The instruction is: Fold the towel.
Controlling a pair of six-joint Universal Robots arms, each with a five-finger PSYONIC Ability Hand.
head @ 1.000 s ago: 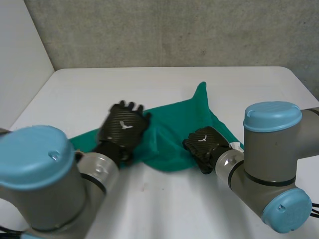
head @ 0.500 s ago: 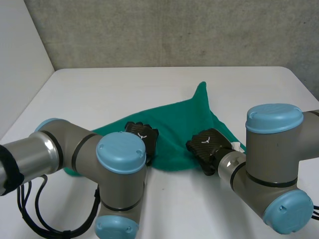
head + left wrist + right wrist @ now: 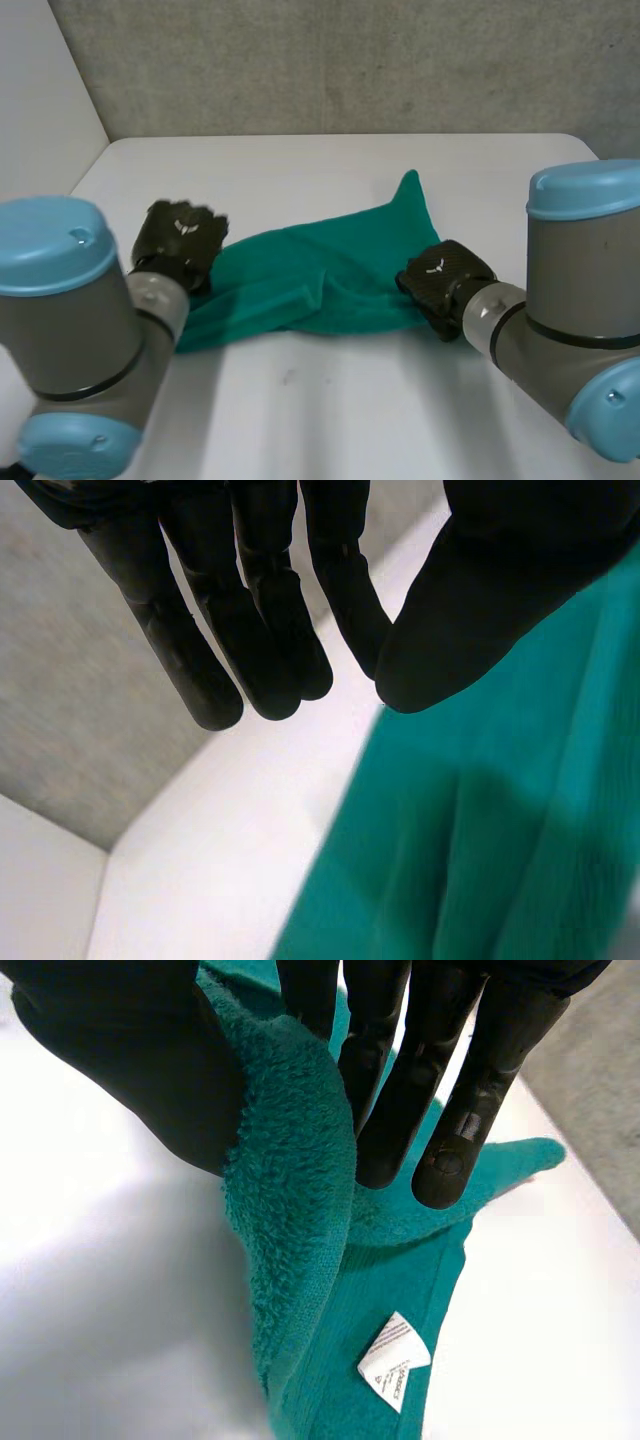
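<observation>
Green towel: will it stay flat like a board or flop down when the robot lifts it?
Probably floppy: the green towel lies in soft wrinkles and bends into a fold where the right hand pinches it. Likely not slippery, since its pile looks fluffy. It should not roll or break.

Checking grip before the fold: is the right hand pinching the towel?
Yes, a fold of the towel is pinched between the right hand's thumb and fingers in the right wrist view.
</observation>
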